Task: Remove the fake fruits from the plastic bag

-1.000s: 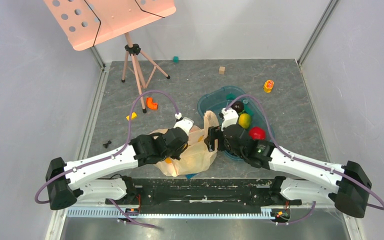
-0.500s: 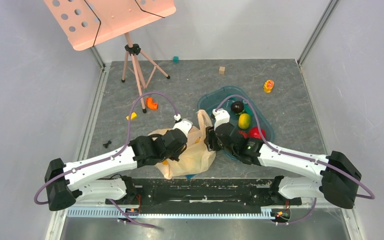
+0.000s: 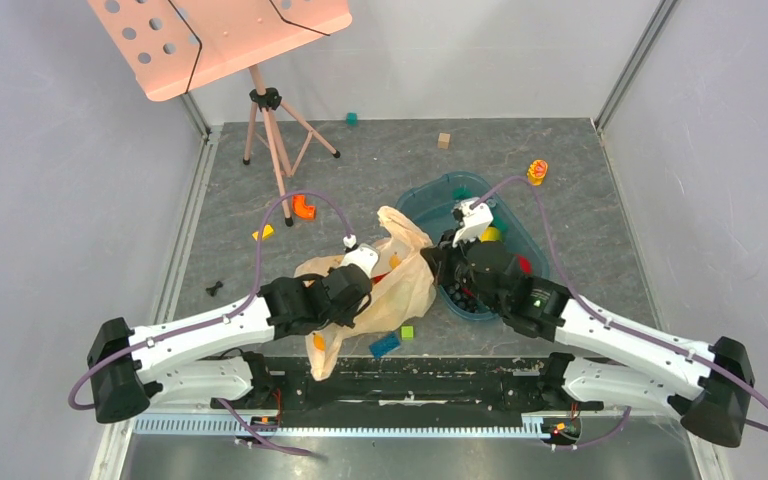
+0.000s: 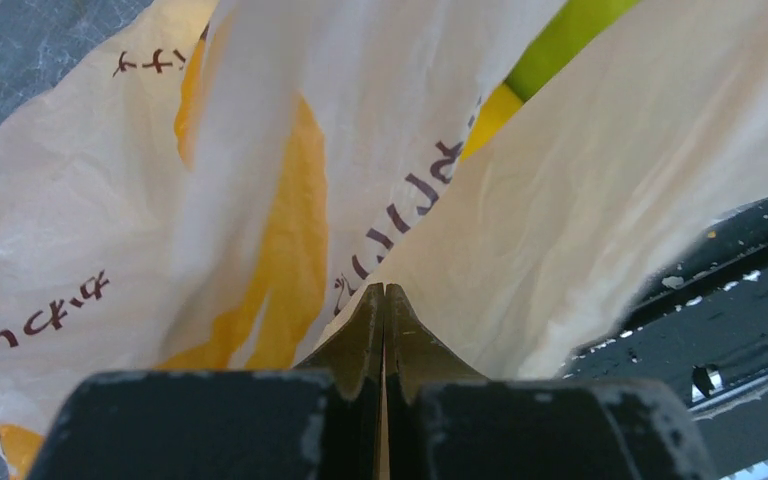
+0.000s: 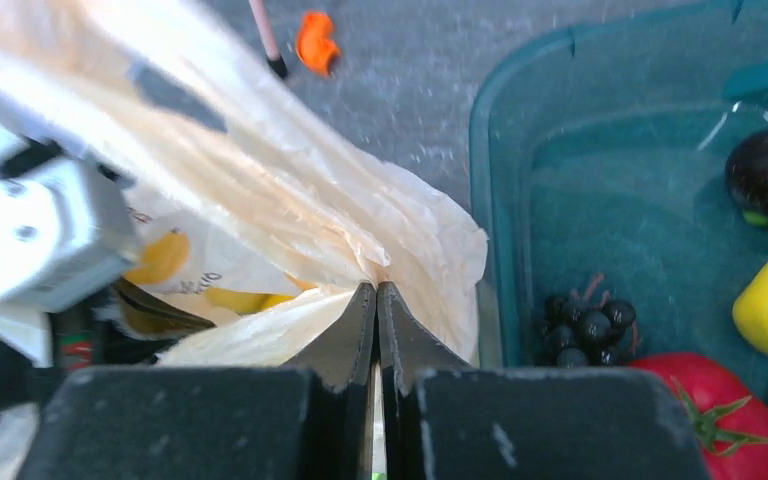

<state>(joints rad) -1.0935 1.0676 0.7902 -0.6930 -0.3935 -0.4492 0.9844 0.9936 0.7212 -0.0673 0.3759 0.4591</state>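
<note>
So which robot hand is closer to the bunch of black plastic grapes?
Right. The right gripper pinches the cream plastic bag beside the teal tray holding the grapes; the left gripper grips the bag farther off.

A salmon music stand (image 3: 265, 110) stands at the tabletop's far-left corner, a teal cube (image 3: 351, 118) and a wooden cube (image 3: 444, 140) lie near its far edge, a blue block (image 3: 384, 346) and a green cube (image 3: 407, 332) lie by its near edge, and a teal tray (image 3: 428, 198) holds a black grape bunch (image 5: 585, 322).
</note>
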